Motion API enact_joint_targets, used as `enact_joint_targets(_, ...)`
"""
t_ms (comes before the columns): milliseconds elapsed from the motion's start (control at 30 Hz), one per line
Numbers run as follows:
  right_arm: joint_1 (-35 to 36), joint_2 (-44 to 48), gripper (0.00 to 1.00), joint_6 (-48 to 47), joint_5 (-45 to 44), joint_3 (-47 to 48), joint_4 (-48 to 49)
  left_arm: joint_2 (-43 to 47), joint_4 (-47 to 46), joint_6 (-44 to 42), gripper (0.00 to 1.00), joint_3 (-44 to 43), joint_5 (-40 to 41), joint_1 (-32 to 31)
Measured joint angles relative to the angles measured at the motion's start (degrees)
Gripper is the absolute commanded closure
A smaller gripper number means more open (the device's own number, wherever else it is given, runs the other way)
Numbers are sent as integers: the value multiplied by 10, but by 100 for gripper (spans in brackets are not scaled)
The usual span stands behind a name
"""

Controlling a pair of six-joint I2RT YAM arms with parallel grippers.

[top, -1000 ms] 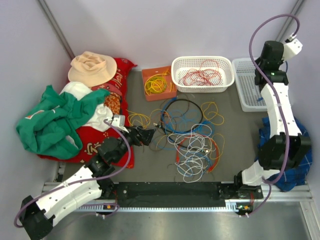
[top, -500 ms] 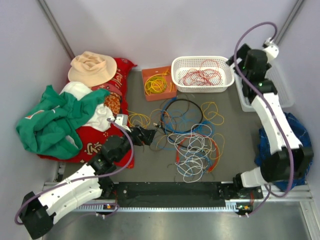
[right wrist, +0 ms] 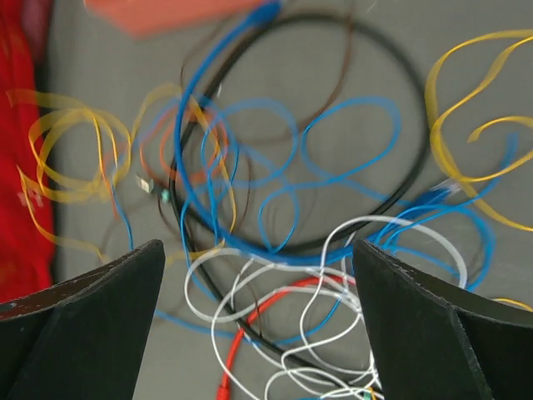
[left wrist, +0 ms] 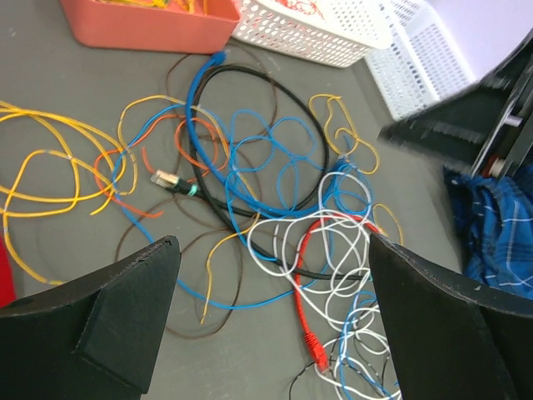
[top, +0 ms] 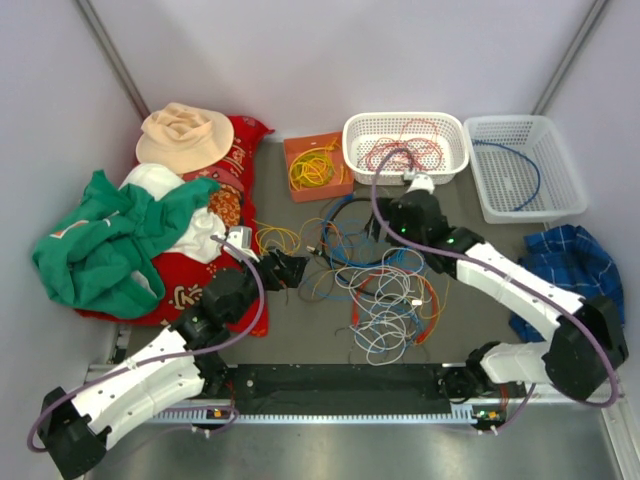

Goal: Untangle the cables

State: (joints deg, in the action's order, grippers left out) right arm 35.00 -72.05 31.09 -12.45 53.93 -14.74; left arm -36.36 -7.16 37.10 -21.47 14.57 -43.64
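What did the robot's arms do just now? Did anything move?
The right arm swung from the far right basket back left, over the tangle of cables. Its right hand opened on the way, and a blue cable now lies in that basket. The left hand stayed open beside the tangle, and the loose cables did not visibly move.

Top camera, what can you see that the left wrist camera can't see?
Only the top camera shows the floppy hat, the green top, and the blue cable lying in the far right basket. The left wrist camera shows tiny things up close, like the red plug and the green-tipped plug. Both show the orange tray, the black cable loop and the blue checked cloth.
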Motion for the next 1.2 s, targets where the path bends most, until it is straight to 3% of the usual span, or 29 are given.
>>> enact_joint_targets(300,46,-152,7,-53,-4,9,5,-3,32,23,3,0,9,0)
enact_joint_targets(467,46,-268,11,-85,-56,97,-13,1,55,32,3,-2,9,0)
enact_joint_targets(567,46,-309,21,-93,-71,141,-11,14,68,33,3,-2,13,0)
enact_joint_targets(600,46,-316,29,-95,-73,147,-11,19,71,33,3,-2,14,0)
enact_joint_targets(967,42,-368,76,-89,-73,170,-29,32,78,33,3,-2,21,0)
enact_joint_targets(1067,42,-368,100,-84,-71,167,-28,32,78,33,3,-2,21,0)
enact_joint_targets(1200,42,-349,100,-75,-67,133,-22,32,78,32,4,-2,21,0)
